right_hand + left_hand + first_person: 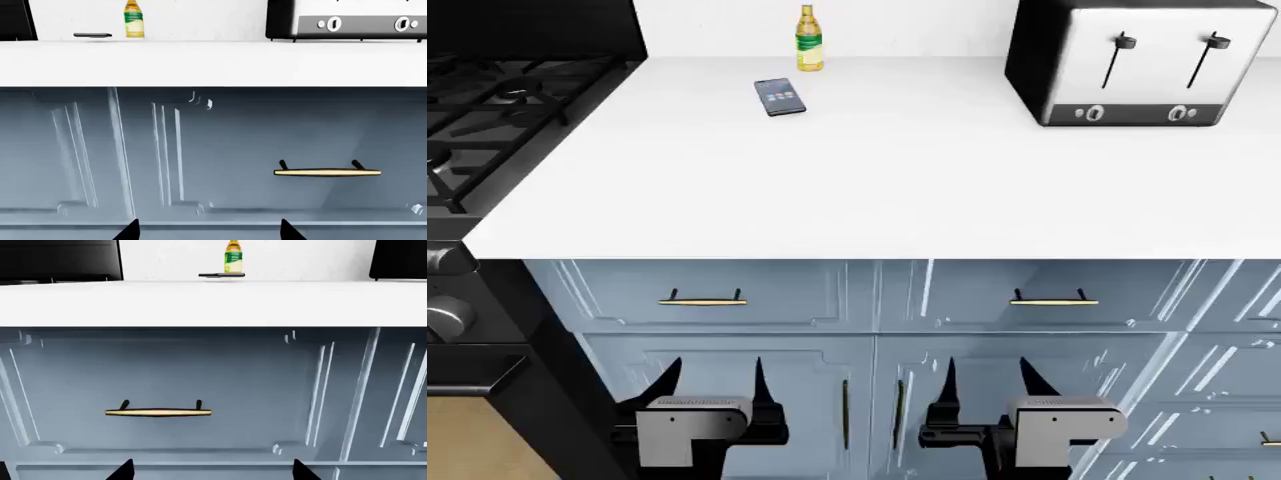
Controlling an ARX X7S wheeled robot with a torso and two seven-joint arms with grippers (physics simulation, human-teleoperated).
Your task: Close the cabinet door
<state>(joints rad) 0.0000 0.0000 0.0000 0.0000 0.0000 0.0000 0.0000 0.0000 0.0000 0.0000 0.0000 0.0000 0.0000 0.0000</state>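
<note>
Two blue cabinet doors, left [814,395] and right [1094,375], sit under the drawers and meet at a centre seam with vertical brass handles [845,412]. Both look flush with the front; I see no door standing ajar. My left gripper [715,365] is open in front of the left door, nothing between its fingers. My right gripper [988,365] is open before the right door. In the left wrist view the left gripper [212,470] faces a drawer front with a brass handle [158,412]. The right gripper [208,230] faces the other drawer's handle [327,172].
A white countertop [894,170] overhangs the drawers, carrying a toaster [1134,65], a phone [779,97] and a bottle [810,38]. A black gas stove [494,110] borders the cabinets on the left. More blue cabinet fronts [1228,400] continue to the right.
</note>
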